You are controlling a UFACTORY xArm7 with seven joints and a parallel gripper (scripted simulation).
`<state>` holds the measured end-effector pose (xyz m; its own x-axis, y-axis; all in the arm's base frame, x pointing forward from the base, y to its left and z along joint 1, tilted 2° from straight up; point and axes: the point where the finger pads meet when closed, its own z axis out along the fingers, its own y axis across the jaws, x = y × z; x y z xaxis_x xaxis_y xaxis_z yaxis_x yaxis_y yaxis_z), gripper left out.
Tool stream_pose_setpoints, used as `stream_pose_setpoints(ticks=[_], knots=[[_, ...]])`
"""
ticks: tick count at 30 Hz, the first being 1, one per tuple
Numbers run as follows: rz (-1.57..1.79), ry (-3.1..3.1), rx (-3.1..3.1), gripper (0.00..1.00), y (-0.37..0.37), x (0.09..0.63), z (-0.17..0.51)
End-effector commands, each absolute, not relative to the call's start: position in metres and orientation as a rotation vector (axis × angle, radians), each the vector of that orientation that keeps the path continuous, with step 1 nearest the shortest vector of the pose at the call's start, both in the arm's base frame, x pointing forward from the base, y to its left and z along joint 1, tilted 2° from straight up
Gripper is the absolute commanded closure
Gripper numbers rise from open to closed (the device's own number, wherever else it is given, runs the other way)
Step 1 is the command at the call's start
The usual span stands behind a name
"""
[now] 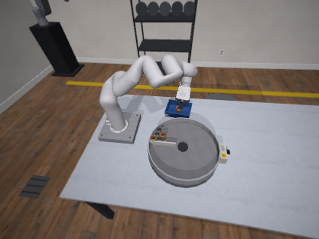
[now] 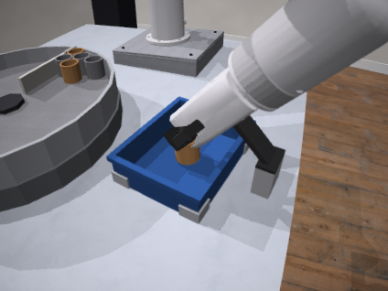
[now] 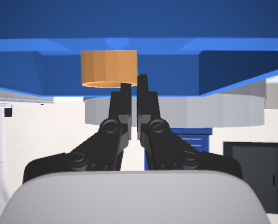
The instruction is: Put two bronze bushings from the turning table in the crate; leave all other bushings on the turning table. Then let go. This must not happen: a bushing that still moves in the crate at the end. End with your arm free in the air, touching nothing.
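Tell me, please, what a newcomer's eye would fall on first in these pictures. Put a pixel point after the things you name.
The big gray turning table [image 1: 199,149] [image 2: 59,151] probably draws the eye first, with bushings clustered by its pale divider [image 1: 162,143] [image 2: 43,74]. Next comes the bright blue crate [image 1: 177,115] [image 2: 156,192] beside it, where the white arm [image 1: 129,79] [image 2: 316,39] reaches down to a bronze bushing [image 1: 178,109] [image 2: 188,155] [image 3: 107,68].
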<state>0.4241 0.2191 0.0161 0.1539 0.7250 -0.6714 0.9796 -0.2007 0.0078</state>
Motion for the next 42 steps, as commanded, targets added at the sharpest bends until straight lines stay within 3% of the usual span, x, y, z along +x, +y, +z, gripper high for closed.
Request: stream_pose_setpoints(ticks=[1, 28, 29, 42], knots=[[-0.755, 1.620, 1.993, 1.00, 0.2202, 0.4251, 0.0160], [-0.755, 1.620, 1.993, 1.00, 0.2202, 0.4252, 0.0134], [-0.755, 1.620, 1.993, 0.89, 0.2202, 0.4252, 0.0134], [-0.755, 1.620, 1.993, 0.89, 0.2202, 0.4252, 0.0134]])
